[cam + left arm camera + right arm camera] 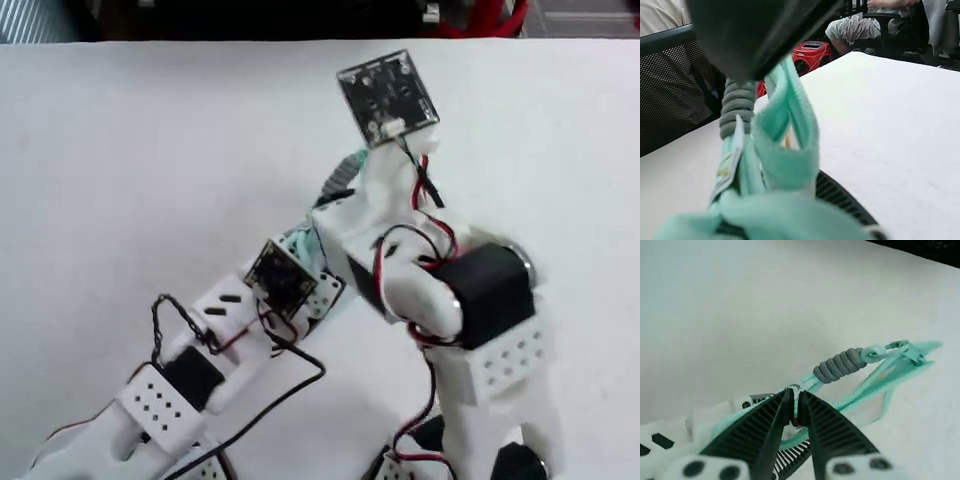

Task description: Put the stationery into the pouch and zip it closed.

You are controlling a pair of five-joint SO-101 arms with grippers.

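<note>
Right wrist view shows the right gripper (794,394) with its black ribbed fingers (830,432) closed to a thin slit, tips pinched on the small ring end of the zip pull (840,366), a grey coiled cord; the mint pouch (785,155) stretches away from those tips above the white table (120,150); its fabric and the cord run up under the left gripper (755,35), but whether that one grips it I cannot tell; seen from above, left arm (190,380) and right arm (480,310) meet mid-table over the pouch.
</note>
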